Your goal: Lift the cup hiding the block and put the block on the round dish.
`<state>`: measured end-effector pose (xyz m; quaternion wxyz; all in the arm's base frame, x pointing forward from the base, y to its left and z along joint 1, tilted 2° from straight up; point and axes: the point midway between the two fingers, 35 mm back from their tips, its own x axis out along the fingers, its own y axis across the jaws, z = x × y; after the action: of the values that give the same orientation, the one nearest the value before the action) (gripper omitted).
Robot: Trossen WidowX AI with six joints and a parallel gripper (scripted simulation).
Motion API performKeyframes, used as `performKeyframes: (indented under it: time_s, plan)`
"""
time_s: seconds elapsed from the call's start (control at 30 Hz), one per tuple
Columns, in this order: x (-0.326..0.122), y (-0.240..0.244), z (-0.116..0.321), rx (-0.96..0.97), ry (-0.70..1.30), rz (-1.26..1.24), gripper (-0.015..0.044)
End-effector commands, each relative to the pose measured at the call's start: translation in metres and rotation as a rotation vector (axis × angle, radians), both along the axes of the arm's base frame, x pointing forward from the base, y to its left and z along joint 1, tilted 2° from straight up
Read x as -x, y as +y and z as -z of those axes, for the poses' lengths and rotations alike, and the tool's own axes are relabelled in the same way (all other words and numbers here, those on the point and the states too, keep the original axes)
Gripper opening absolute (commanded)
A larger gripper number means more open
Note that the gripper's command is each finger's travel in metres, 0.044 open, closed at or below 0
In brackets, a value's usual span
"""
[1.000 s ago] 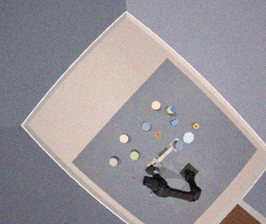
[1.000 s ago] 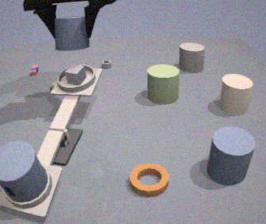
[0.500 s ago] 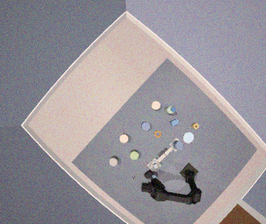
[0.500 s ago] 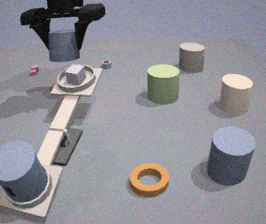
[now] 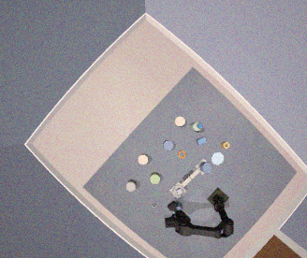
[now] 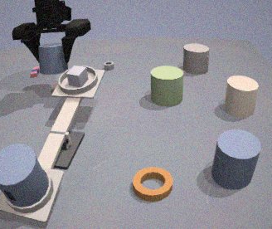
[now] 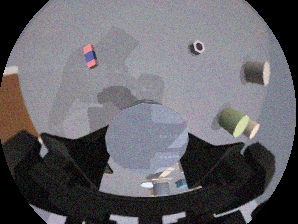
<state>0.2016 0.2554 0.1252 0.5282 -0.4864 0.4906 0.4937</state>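
My gripper (image 6: 52, 59) (image 7: 146, 126) is shut on a blue-grey cup (image 6: 53, 53) (image 7: 142, 145), held upright and low, just beyond the far end of the balance (image 5: 194, 177) (image 6: 66, 114). Whether the cup touches the floor is hard to tell. The small grey block (image 5: 179, 191) (image 6: 77, 75) sits uncovered inside the ring of that end's pan. The other cup (image 5: 206, 166) (image 6: 18, 170) stands slightly tilted on the opposite pan. The pale round dish (image 5: 217, 158) lies beside that cup; it is outside the exterior view.
A green cylinder (image 5: 154, 179) (image 6: 167, 87), a grey one (image 5: 131, 186) (image 6: 196, 59), a cream one (image 5: 143, 159) (image 6: 241, 97) and a blue one (image 5: 168, 145) (image 6: 236, 159) stand to one side. An orange ring (image 5: 182, 154) (image 6: 153, 183), a nut (image 6: 109, 65) (image 7: 198, 47) and a red-blue block (image 7: 90, 56) lie around.
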Motion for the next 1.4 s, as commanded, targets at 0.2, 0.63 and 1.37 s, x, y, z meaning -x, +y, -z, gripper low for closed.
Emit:
performKeyframes:
  time_s: [0.2,0.63,1.37]
  plan:
    - [0.007,0.005,0.017,-0.011,-0.012,0.003,0.0]
    - [0.006,0.006,0.044,-0.011,-0.012,0.003,0.0]
    - [0.006,0.006,0.056,-0.01,-0.007,0.0,0.0289]
